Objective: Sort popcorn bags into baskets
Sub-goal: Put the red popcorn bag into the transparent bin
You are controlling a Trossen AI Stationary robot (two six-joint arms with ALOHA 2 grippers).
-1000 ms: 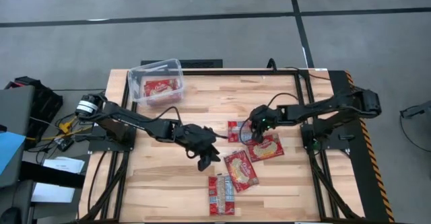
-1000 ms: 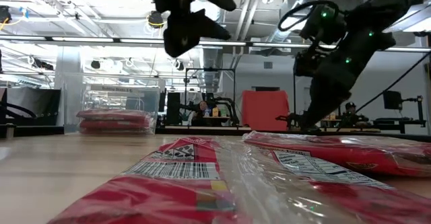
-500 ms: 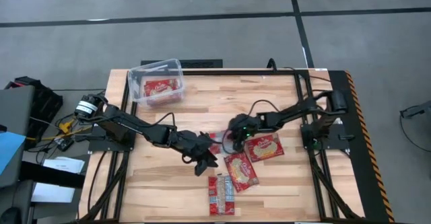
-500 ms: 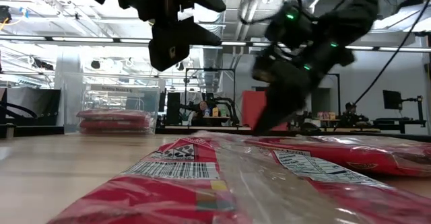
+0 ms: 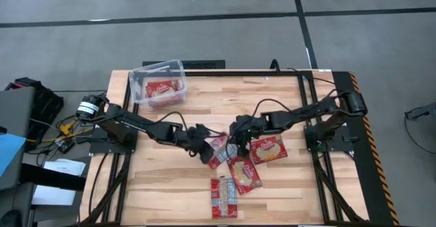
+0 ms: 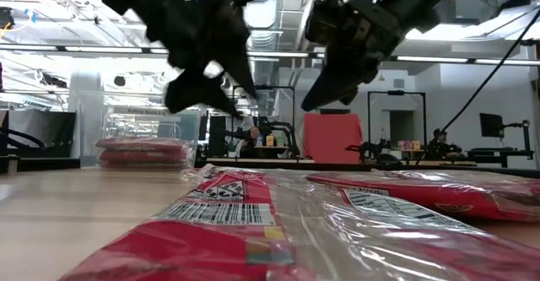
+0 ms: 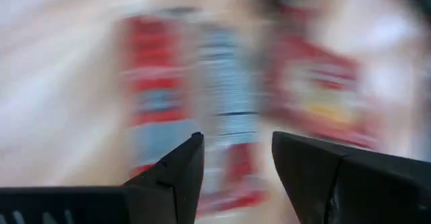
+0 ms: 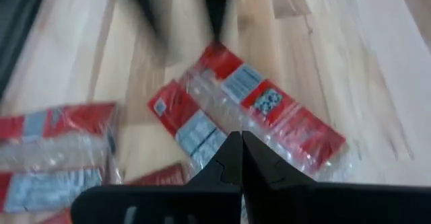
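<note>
Several red popcorn bags lie flat at the table's middle: a tilted one [image 5: 218, 152] [image 8: 249, 113], one with a yellow picture [image 5: 244, 173], another [image 5: 268, 148], and one nearer the near edge [image 5: 223, 197]. The clear basket [image 5: 136, 77] [image 6: 152, 116] stands at the far left with red bags [image 5: 162, 89] inside. My left gripper [image 5: 206, 152] [image 7: 237, 150] is open and raised at the tilted bag's left end. My right gripper [image 5: 234, 140] [image 8: 236, 138] is shut and raised over the same bag's right end. In the low view both hang above the tabletop.
Black frame rails [image 5: 306, 104] run along the table's right side and far edge. Bare wood lies left of the bags and between them and the basket. The two grippers are close together over the bag cluster. People and equipment show in the room behind the table.
My right gripper moved toward the table's left with its tip low at the table, then rose. The bag beside it slid left and a little nearer, and turned. My left gripper came down somewhat and shifted slightly left.
</note>
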